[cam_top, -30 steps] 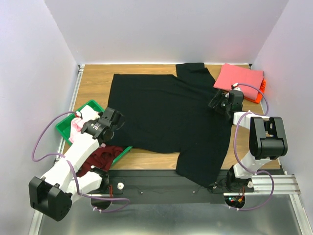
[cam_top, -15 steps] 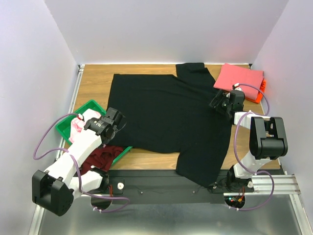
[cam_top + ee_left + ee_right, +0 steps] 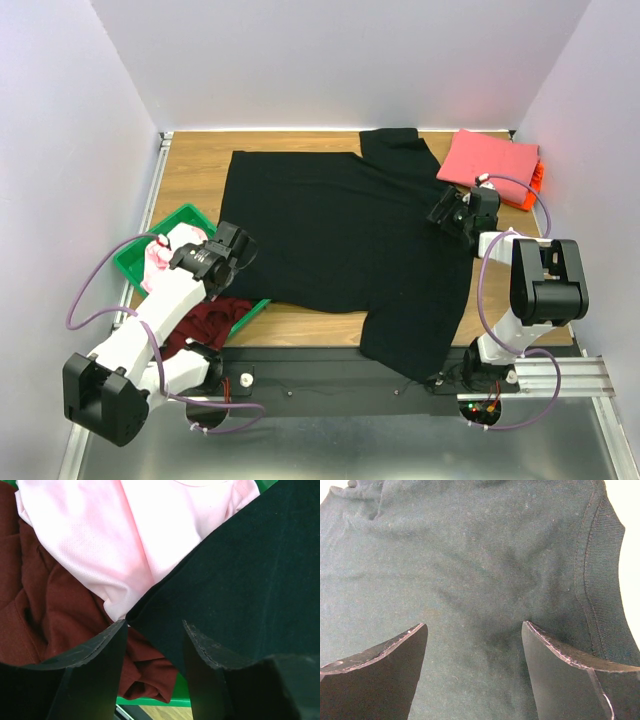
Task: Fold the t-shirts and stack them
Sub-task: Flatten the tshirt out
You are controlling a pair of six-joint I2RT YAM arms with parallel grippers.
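A large black t-shirt point(image 3: 340, 240) lies spread flat over the wooden table. Its left hem corner point(image 3: 250, 570) overhangs a light pink t-shirt point(image 3: 125, 535) and a dark maroon t-shirt point(image 3: 30, 605). My left gripper point(image 3: 238, 250) hovers at that corner, jaws apart, the black edge running between the fingertips point(image 3: 154, 624). My right gripper point(image 3: 445, 212) is open just above the black cloth point(image 3: 470, 555), next to a ribbed band point(image 3: 605, 565), with nothing pinched at its tips point(image 3: 474, 624). A folded coral-pink t-shirt point(image 3: 490, 162) rests on an orange one point(image 3: 538, 178) at the back right.
A shallow green tray point(image 3: 135, 260) at the left edge holds the light pink shirt point(image 3: 165, 250) and the maroon shirt point(image 3: 210, 320), which spills over its near side. White walls close in the table on three sides. Bare wood point(image 3: 195, 170) shows at the back left.
My left gripper's jaws have narrowed around the black shirt's corner, and the left arm has shifted slightly. The right arm and the shirts have not moved.
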